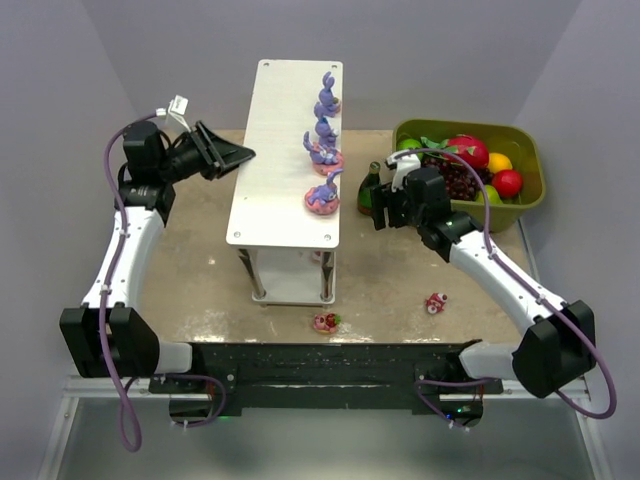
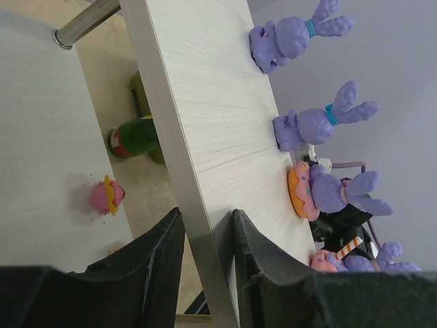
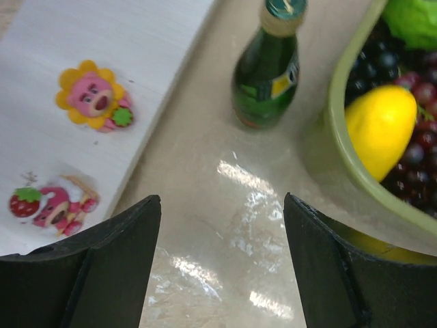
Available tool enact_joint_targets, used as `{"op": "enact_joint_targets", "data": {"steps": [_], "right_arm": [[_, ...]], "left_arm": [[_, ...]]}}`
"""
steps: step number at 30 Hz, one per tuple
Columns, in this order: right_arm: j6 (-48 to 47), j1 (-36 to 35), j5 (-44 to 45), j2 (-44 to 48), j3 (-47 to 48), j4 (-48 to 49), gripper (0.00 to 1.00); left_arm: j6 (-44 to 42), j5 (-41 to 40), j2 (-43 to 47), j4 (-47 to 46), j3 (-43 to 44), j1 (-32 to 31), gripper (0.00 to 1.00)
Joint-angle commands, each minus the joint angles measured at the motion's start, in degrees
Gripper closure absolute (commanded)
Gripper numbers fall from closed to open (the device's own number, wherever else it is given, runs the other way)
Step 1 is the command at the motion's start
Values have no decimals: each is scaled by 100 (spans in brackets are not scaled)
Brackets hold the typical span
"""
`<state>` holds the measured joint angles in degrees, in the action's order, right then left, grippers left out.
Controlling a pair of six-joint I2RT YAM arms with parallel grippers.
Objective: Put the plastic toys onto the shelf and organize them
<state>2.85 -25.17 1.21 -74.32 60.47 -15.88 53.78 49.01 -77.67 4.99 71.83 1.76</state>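
Grips the pale white-silver two-tier shelf (image 2: 212, 102) by its board edge in the left claw (image 2: 205, 222), holds the right claw (image 3: 222, 201) gaping empty, and risks toppling the purple long-eared plastic bunnies (image 2: 317, 123) across the board from that clenched claw with any jerk.

Four purple bunnies (image 1: 322, 192), four small pink toys (image 1: 435, 302) — one shelf (image 1: 280, 150), one bottle (image 1: 369, 190), one bin (image 1: 533, 150)

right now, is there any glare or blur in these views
right wrist: white glare patches on the tabletop, pink flower toy slightly soft; left wrist: shelf board and purple bunnies sharp; top external: even, soft light
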Motion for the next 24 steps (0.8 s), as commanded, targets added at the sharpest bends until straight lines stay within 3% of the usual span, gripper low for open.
{"op": "enact_joint_targets", "data": {"steps": [1,4,10,24], "right_arm": [[916,21,1193,199,-228,-178,26],[1487,117,1644,208,-456,-258,28],[1851,837,1426,129,-966,260,33],[1781,2340,1091,-1365,-308,1297,37]], "left_arm": [[-447,152,68,344,261,254,100],[-491,196,50,406,305,307,100],[-500,293,-29,371,375,334,100],[-623,276,-152,520,551,571,100]]}}
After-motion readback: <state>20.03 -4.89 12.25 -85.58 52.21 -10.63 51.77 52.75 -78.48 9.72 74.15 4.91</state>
